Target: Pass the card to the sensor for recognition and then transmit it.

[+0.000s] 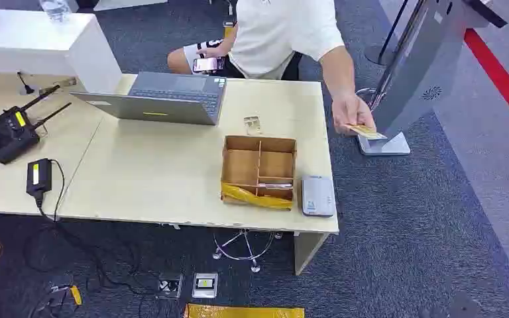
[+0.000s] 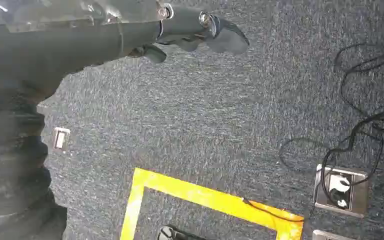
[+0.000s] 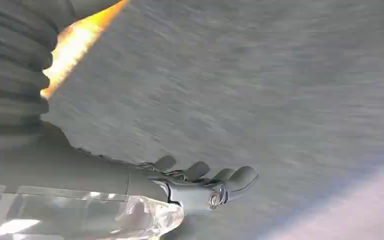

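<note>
One beige table [image 1: 152,179], grey carpet [image 1: 424,225]

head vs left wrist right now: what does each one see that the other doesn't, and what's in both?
Head only: the table, laptop, divided cardboard box, grey sensor, and a person's hand holding a card past the table's edge.

Left wrist only: the left hand, holding nothing, hanging over carpet.

Both: the dark carpet, a floor socket with cables, and yellow floor tape.
</note>
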Robot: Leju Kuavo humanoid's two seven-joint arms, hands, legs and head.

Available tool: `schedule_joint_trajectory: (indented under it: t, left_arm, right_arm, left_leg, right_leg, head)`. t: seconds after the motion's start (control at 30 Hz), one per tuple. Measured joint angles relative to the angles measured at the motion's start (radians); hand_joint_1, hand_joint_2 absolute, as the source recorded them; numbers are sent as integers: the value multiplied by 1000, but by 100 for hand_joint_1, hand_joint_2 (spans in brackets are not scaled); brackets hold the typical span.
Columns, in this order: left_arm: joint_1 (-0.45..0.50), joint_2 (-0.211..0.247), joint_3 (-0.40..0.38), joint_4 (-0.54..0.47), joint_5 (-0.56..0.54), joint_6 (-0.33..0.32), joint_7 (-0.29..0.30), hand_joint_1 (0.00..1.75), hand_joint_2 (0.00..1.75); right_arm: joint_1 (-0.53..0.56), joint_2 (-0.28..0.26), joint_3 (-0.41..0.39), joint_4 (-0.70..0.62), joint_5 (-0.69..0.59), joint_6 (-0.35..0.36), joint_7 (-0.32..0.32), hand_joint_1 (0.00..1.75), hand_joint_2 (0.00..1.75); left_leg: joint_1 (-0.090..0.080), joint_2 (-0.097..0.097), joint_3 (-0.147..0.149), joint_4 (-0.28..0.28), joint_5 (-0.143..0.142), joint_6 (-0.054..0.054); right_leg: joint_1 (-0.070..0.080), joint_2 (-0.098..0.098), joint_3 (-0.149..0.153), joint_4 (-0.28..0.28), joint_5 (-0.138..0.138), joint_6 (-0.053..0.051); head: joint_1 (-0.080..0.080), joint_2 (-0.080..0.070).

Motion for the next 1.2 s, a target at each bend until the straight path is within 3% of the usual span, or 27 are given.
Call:
schedule_joint_trajectory:
  t: [0.07,0.13,0.3,0.5,0.57,0.67,0.73,0.8,0.87,1.03,1.2]
  left_arm:
    - [2,2,-6,-3,2,11,0,0,175]
    - [2,4,-13,-6,3,21,0,0,175]
    - [13,10,-23,-14,3,44,-9,0,175]
    - [13,11,-38,-16,4,50,-29,0,175]
    - [11,10,-42,-18,-2,50,-29,0,175]
    - [3,8,-51,-29,-26,46,-26,0,175]
    - [-15,3,-66,-35,-48,32,-18,0,175]
    - [-26,-4,-72,-35,-66,10,-12,0,175]
    - [-35,-7,-74,-34,-78,-8,-10,0,175]
    - [-50,-10,-71,-33,-96,-47,-10,0,175]
    - [-52,-10,-70,-29,-99,-64,-10,0,175]
  right_arm:
    - [-3,8,-70,-144,200,0,68,0,175]
    - [-10,13,-121,-276,321,-1,122,0,175]
    - [-24,26,-202,-662,571,-2,154,0,175]
    - [-71,48,-189,-1154,1073,-8,182,0,175]
    - [-80,52,-170,-1225,1144,-10,195,0,175]
    - [-80,65,-102,-1405,1294,-9,221,0,175]
    - [-84,68,-30,-1574,1434,8,303,0,175]
    - [-94,38,77,-1680,1531,121,468,0,175]
    - [-118,-38,202,-1673,1569,237,563,0,175]
    - [-173,-85,392,-1638,1576,480,572,0,175]
    - [-208,-112,497,-1581,1505,565,573,0,175]
  left_leg:
    - [0,0,1,0,0,0]
    - [-1,-3,1,0,2,3]
    - [-2,-12,-1,0,4,3]
    - [-2,-11,1,0,5,3]
    - [-1,-11,1,0,5,3]
    - [-4,-11,0,0,5,4]
    - [-3,-11,-1,0,4,4]
    - [-2,-10,-1,0,4,3]
    - [-2,-4,0,0,3,2]
    - [-3,-4,0,0,5,5]
    - [-3,-5,-1,0,5,4]
  right_leg:
    - [0,0,0,0,0,0]
    - [-1,-5,0,0,0,0]
    - [-2,-13,0,0,0,0]
    - [-2,-12,1,0,0,0]
    - [-1,-12,2,0,0,0]
    - [-4,-11,0,0,0,0]
    - [-3,-12,0,0,0,0]
    - [-2,-11,0,0,0,0]
    - [-2,-5,0,0,1,1]
    - [-3,-5,-1,0,2,2]
    - [-2,-5,-2,0,2,2]
  head:
    - [-1,0]
    - [-1,0]
    - [-1,0]
    - [-1,0]
    - [0,0]
    - [-2,0]
    - [0,0]
    - [1,0]
    - [0,0]
    - [-1,0]
    - [-1,0]
